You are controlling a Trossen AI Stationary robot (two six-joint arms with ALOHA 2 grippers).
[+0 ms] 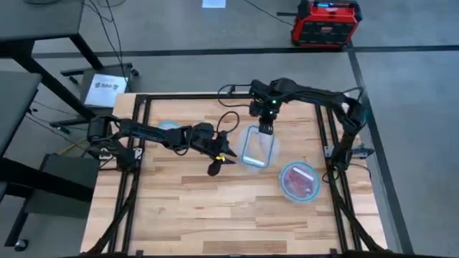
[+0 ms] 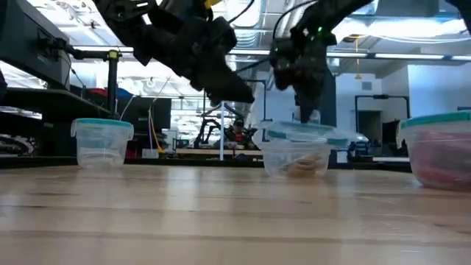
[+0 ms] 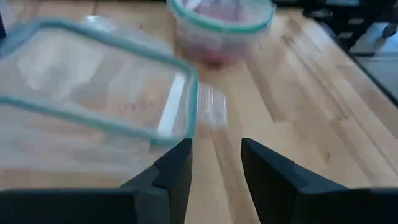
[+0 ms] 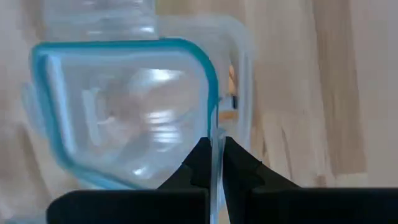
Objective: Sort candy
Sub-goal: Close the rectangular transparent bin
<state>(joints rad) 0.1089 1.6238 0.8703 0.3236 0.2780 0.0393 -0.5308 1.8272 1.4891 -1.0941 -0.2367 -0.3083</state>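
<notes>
Right gripper (image 4: 213, 163) is pinched narrow on the edge of the rectangular lid (image 1: 258, 145), holding it tilted over the rectangular tub (image 2: 296, 158) at mid-table. The lid is not seated: in the low view it sits crooked across the tub rim, w/ one side raised.

Left gripper (image 3: 214, 165) hangs just beside the tub on its left-arm side, above the table (image 1: 186, 208). Its fingers (image 3: 176, 168) are a little apart and hold nothing.

Candy: orange-white pieces (image 2: 300, 168) lie in the bottom of the rectangular tub. Red pieces (image 1: 298, 182) fill the round tub (image 1: 299, 194), which stands near the rectangular tub on the right-arm side, lid on. A third, small tub (image 2: 101, 142) stands beyond the left gripper, farther from the rectangular tub; contents cannot be told. No loose candy is visible on the table.

Judgement: sorting appears done or nearly so; step in hand is lid handling at the rectangular tub.

Risks:
- The grip is a thin edge pinch, so the lid may pivot or slip out and drop askew.
- Pressing one side down first may tip or shove the light tub, spilling candy.
- The left gripper is close, so contact w/ the lid is possible as it swings.
</notes>
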